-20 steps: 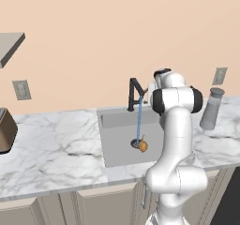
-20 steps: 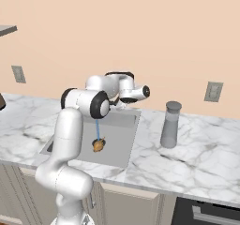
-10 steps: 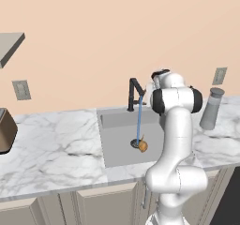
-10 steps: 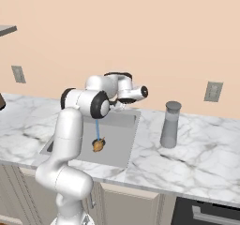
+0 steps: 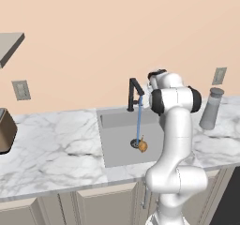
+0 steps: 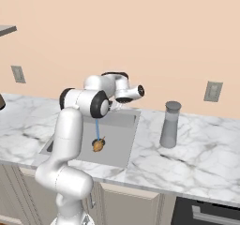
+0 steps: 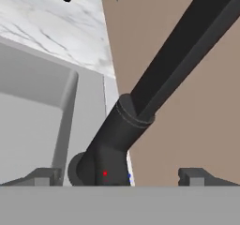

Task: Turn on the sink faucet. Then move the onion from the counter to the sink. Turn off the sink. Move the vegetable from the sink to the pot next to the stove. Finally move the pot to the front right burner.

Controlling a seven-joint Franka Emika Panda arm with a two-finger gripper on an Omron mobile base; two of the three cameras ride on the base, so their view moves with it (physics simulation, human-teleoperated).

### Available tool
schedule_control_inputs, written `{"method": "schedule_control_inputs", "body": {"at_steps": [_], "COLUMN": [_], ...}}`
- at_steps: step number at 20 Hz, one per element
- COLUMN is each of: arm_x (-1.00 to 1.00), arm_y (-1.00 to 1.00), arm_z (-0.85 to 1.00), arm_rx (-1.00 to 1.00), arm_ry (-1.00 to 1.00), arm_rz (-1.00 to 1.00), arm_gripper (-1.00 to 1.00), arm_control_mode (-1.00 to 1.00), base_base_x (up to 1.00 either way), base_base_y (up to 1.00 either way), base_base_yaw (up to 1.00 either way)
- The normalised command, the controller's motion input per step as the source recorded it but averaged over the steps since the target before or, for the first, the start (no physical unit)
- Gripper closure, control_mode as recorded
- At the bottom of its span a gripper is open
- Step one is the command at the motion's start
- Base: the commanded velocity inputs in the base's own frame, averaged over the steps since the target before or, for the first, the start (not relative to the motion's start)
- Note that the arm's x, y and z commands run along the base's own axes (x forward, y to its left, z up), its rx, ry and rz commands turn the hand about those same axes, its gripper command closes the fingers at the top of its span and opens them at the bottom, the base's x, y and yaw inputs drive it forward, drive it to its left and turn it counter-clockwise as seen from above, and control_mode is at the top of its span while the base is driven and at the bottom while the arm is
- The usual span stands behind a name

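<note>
The black sink faucet stands behind the sink, and a thin blue stream of water falls from its spout. Under that stream, on the basin floor, lies the golden-brown onion. My gripper is open and low at the faucet's foot. In the hand view the faucet's round base sits between the two fingertips, with room on each side and nothing gripped. The white marble counter runs on both sides of the sink. The pot and the stove's burners are out of view.
A tall grey lidded jar stands on the counter right of the sink. A brown box-like appliance sits at the far left. Wall outlets are on the back wall. A dark oven front shows lower right.
</note>
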Motion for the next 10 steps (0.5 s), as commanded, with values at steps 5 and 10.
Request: {"method": "schedule_control_inputs", "body": {"at_steps": [5, 10], "arm_x": [0.0, 0.14], "arm_y": [0.23, -0.49], "arm_z": [0.0, -0.01], "arm_rx": [0.0, 0.0], "arm_ry": [-0.01, -0.01], "arm_rz": [0.09, 0.01], "arm_gripper": [-1.0, -1.0], "arm_control_mode": [-1.0, -1.0], "base_base_x": [0.0, 0.0], "base_base_y": [0.0, 0.0], "base_base_yaw": [0.0, 0.0]}}
